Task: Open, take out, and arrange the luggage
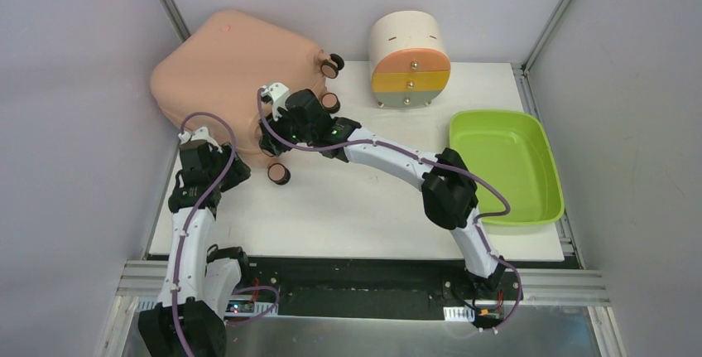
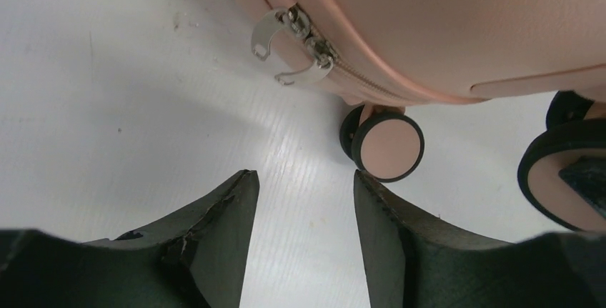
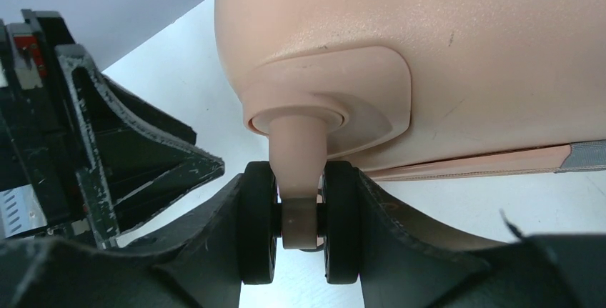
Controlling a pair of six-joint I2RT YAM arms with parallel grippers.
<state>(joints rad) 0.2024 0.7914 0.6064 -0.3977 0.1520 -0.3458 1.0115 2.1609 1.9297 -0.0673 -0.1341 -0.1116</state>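
Note:
The luggage [image 1: 223,67], a closed peach-pink hard shell, lies tilted at the table's back left. In the right wrist view its shell [image 3: 429,51] fills the top, and my right gripper [image 3: 296,183] is shut on one of its double black wheels [image 3: 261,222], a finger on each side. In the top view that gripper [image 1: 277,121] is against the case's near right corner. My left gripper [image 2: 304,179] is open over bare table, nothing between its fingers. Just beyond it are two silver zipper pulls [image 2: 286,43] on the case's seam and a pink-faced wheel [image 2: 389,147].
A cream drawer unit [image 1: 409,59] with orange, yellow and grey drawers stands at the back centre. A lime-green tray [image 1: 501,162] lies at the right. Grey walls close in the table [image 1: 372,208] on both sides. The left arm's gripper [image 3: 107,143] sits close beside the right one.

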